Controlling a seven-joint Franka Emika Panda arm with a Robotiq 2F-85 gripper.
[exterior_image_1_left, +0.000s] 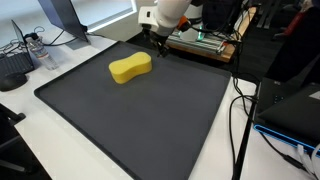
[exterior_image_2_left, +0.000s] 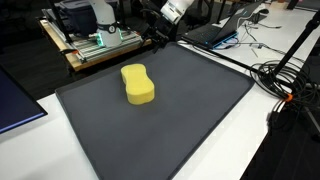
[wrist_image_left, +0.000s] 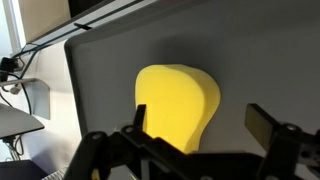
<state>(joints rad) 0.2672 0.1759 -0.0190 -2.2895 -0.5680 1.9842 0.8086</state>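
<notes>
The yellow sponge (exterior_image_1_left: 130, 68) is seen lying flat on the dark mat (exterior_image_1_left: 180, 130), toward 10 o'clock from the mat's middle in that exterior view, clear of every edge. The gripper (exterior_image_1_left: 158, 42) is held above the mat's far border, at about 1 o'clock from the sponge, near it but not touching. In the wrist view the fingers (wrist_image_left: 262, 125) are spread wide with nothing clamped between them, and the sponge is framed just ahead at 12 o'clock. It is judged light, soft and springy: it would be squashed sooner than it would slip, and nothing about it looks fragile. A hold is best taken across the narrowed waist, on the two long sides. A peanut-like outline is shown, with rounded lobes, a uniform bright yellow and a matte surface.
</notes>
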